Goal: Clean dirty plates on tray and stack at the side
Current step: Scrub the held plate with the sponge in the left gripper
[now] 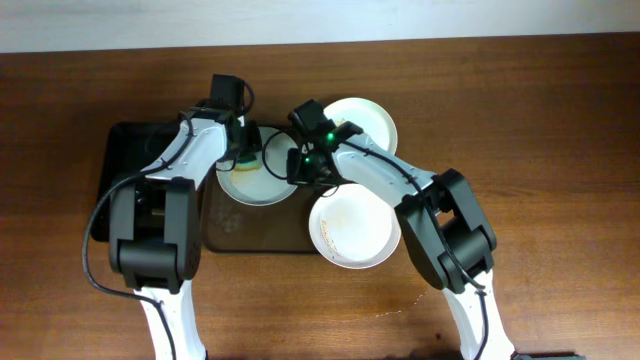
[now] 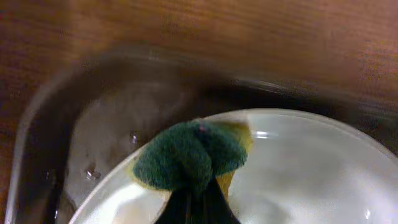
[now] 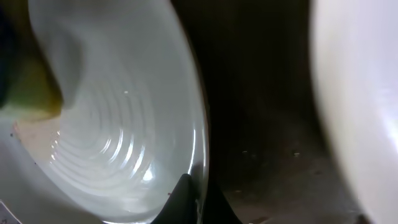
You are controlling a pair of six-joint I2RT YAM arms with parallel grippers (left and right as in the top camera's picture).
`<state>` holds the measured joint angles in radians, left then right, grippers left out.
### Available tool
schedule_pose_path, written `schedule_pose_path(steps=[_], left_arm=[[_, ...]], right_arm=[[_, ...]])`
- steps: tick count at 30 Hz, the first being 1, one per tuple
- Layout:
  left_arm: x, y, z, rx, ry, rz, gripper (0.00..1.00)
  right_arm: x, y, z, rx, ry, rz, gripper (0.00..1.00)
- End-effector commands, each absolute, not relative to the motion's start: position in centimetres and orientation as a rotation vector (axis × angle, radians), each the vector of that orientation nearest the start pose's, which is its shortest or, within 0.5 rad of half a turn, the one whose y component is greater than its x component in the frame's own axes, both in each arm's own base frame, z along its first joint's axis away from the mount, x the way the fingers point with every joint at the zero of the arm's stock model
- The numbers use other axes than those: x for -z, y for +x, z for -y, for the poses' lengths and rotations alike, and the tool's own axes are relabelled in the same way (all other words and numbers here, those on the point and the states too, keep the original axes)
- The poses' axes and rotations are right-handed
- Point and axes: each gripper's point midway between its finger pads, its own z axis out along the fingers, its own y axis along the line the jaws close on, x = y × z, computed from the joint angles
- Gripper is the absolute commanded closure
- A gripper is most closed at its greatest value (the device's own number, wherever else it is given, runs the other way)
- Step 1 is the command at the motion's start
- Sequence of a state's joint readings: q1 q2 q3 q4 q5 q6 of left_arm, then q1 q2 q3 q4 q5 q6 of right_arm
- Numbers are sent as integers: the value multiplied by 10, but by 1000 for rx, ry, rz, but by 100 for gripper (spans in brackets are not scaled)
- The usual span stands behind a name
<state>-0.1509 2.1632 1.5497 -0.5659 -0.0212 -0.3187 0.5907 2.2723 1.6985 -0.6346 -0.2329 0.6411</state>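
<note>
Three white plates show in the overhead view. One plate [image 1: 252, 180] lies at the tray's [image 1: 240, 238] far left, with a yellowish smear. My left gripper [image 1: 243, 148] is shut on a green and yellow sponge [image 2: 189, 155], pressed on this plate [image 2: 298, 168]. My right gripper [image 1: 303, 168] is shut on the same plate's right rim [image 3: 124, 124], one finger inside and one outside. A second plate [image 1: 355, 228] with brown specks sits at the tray's right edge. A third plate [image 1: 368, 122] rests on the table behind the tray.
A smaller glossy black tray [image 1: 125, 160] lies left of the brown tray, partly under my left arm. Water drops [image 2: 93, 171] sit on the brown tray's floor. Brown wooden table [image 1: 540, 120] surrounds everything.
</note>
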Motion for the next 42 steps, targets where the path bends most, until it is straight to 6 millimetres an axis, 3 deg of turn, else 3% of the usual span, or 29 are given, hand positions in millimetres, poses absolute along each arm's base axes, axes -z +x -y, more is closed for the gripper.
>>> schedule_pose_path(steps=[1,4,8,10,12,14,16,19,22,26,29,31,33,37,40,42], left_arm=[[-13,522,75,68,-257,-2624,99],[-14,522,75,73,-255,-2621,99],[13,445,51,-139,-199,-2945,99],[13,424,31,-322,-237,-3001,99],[13,410,29,-330,-469,-3012,99],[19,400,41,-244,-691,-3014,99],[29,384,48,-226,-817,-3030,99],[47,354,53,-281,-780,-3101,99],[51,328,57,-352,-710,-3191,99],[43,299,56,-362,-303,-3403,99],[40,283,77,-110,-78,-3527,99],[38,275,97,119,1,-3568,99],[37,267,105,222,31,-3594,99],[30,253,103,261,17,-3658,99],[43,286,97,315,-101,-3522,99],[53,321,91,327,-297,-3379,99]], right_arm=[[7,382,-332,-577,-109,-2977,96],[8,383,-331,-573,-108,-2977,96],[7,383,-331,-574,-105,-2976,96],[7,383,-331,-574,-105,-2975,96],[7,384,-330,-575,-104,-2974,96],[7,385,-331,-578,-104,-2970,96],[7,385,-331,-579,-105,-2968,96],[7,387,-329,-579,-98,-2968,96],[7,391,-323,-580,-57,-2973,96],[7,394,-317,-577,-37,-2975,96],[7,394,-317,-577,-37,-2974,96],[7,394,-318,-577,-37,-2974,96],[7,394,-317,-577,-37,-2974,96],[7,394,-318,-577,-37,-2974,96],[7,394,-317,-577,-37,-2974,96],[7,394,-317,-576,-37,-2975,96]])
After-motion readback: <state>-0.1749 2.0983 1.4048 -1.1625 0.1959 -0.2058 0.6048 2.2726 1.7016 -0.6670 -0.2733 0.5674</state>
